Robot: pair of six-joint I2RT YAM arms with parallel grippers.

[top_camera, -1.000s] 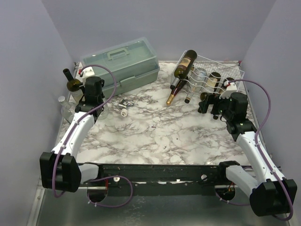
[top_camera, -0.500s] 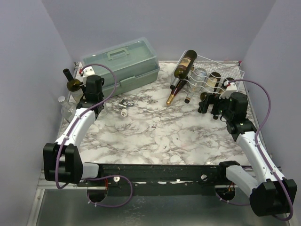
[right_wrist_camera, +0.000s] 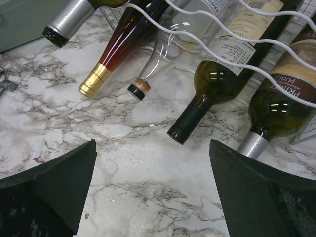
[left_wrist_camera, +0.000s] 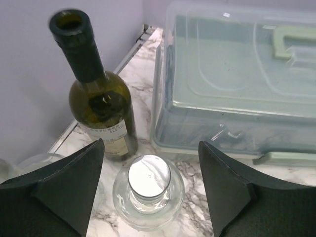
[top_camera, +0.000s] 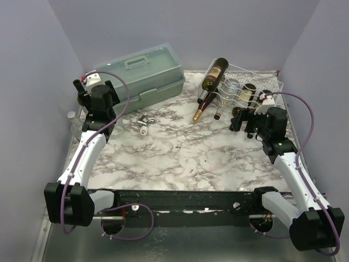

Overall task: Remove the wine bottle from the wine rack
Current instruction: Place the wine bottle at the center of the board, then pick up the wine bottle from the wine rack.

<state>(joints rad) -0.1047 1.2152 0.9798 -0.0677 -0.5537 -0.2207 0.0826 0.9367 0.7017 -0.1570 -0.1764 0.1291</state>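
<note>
The white wire wine rack (top_camera: 256, 82) stands at the back right and holds several wine bottles lying down. In the right wrist view their necks poke out under the rack's wires (right_wrist_camera: 197, 42): a gold-foiled amber bottle (right_wrist_camera: 111, 59), a clear corked one (right_wrist_camera: 148, 74), a green black-capped one (right_wrist_camera: 207, 94) and a silver-capped one (right_wrist_camera: 276, 111). My right gripper (right_wrist_camera: 153, 143) is open just in front of them, over bare marble. My left gripper (left_wrist_camera: 150, 145) is open at the back left, its fingers either side of a clear silver-capped bottle (left_wrist_camera: 148, 190) without touching it. A green wine bottle (left_wrist_camera: 101, 111) stands upright beside it.
A grey-green plastic toolbox (top_camera: 142, 73) with a handle sits at the back, right of the left gripper. A small metal piece (top_camera: 144, 124) lies on the marble table (top_camera: 180, 153). One bottle (top_camera: 214, 73) rests tilted on the rack's left end. Walls close in on both sides.
My left gripper has opened, let go of the clear bottle and drawn up and back to the left. The right arm has not moved.
</note>
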